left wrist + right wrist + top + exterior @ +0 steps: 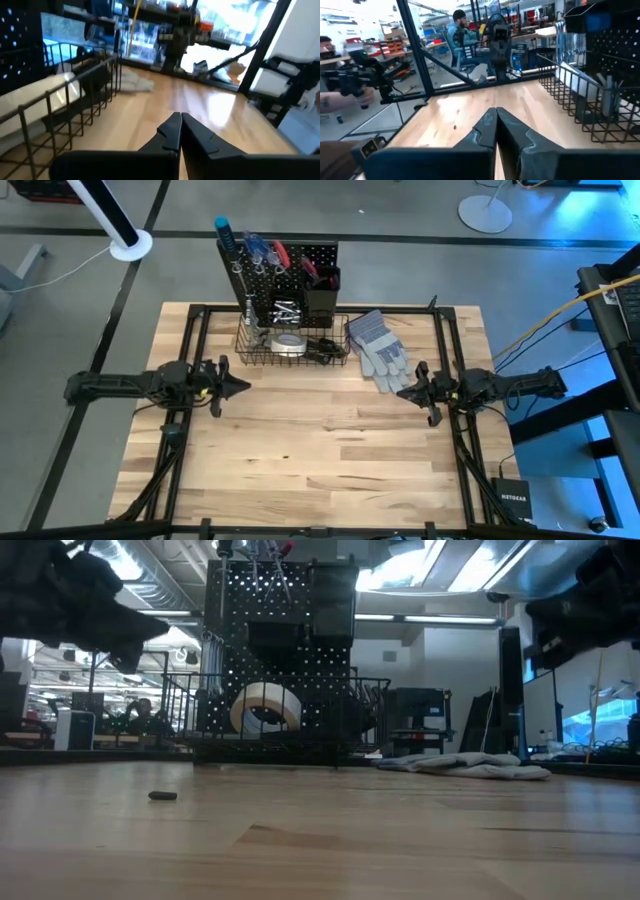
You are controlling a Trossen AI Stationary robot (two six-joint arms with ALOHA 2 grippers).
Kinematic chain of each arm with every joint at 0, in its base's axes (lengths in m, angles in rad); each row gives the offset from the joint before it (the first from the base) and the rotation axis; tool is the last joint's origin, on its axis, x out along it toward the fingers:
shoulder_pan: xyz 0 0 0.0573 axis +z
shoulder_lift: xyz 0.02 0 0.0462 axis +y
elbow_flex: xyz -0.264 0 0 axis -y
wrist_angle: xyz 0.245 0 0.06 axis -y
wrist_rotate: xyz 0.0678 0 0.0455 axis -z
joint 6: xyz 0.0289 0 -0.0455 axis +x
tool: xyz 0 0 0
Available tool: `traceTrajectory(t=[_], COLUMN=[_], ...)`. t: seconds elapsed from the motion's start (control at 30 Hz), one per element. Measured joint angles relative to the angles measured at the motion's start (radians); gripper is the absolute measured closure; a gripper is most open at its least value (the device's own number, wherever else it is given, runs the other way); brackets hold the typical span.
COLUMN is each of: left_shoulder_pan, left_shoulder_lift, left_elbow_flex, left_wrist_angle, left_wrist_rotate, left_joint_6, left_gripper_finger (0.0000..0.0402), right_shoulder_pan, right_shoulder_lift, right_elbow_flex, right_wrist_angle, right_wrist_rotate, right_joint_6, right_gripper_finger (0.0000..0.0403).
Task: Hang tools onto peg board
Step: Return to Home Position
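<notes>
1. Nearest, off the counter's front right corner, a small black box (512, 500) reads "NETGEAR"; that is the only writing I can make out
2. The counter (320, 470) in front of me shows plain wood and one small dark bit (162, 796) that I cannot identify; I see no loose tool lying on it
3. My left arm (150, 387) reaches in from the left edge and my right arm (500, 385) from the right edge, both held level above the counter with their tips facing each other, well apart. My left jaws are clenched tip to tip on nothing, and my right jaws are clenched and empty too
4. I judge the hanging done and the step in hand to be the return to rest. The next move calls for no grasp, only settling both arms without brushing the things behind them
5. Just past my right jaws lie the grey gloves (378, 350), flat on the counter beside the basket
6. The wire basket (345, 340) sits at the foot of the board and holds the white tape roll (265, 707) standing on its edge
7. Behind it the peg board (310, 255) stands upright, with silver wrenches (285, 310) on its hooks, the blue- and red-handled screwdrivers (258, 250) at its top and a black bin (322, 292) on its face
8. Farthest, beyond the counter, a person (462, 30) sits in the workshop
</notes>
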Motion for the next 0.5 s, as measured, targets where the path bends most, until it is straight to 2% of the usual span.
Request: traceTrajectory(t=[0.13, 0.5], left_shoulder_pan=[0.051, 0.088], left_shoulder_lift=[-0.125, -0.123], left_elbow_flex=[0.001, 0.001], left_wrist_angle=[-0.052, -0.067], left_wrist_rotate=[0.039, 0.005], left_joint_6=[0.009, 0.062], left_gripper_finger=[0.0401, 0.0399], right_shoulder_pan=[0.0, 0.0], right_shoulder_lift=[0.001, 0.006], right_elbow_flex=[-0.001, -0.002], right_wrist_angle=[-0.008, -0.007], right_wrist_rotate=[-0.031, 0.009], right_joint_6=[0.023, 0.047], right_gripper_finger=[0.0393, 0.0391])
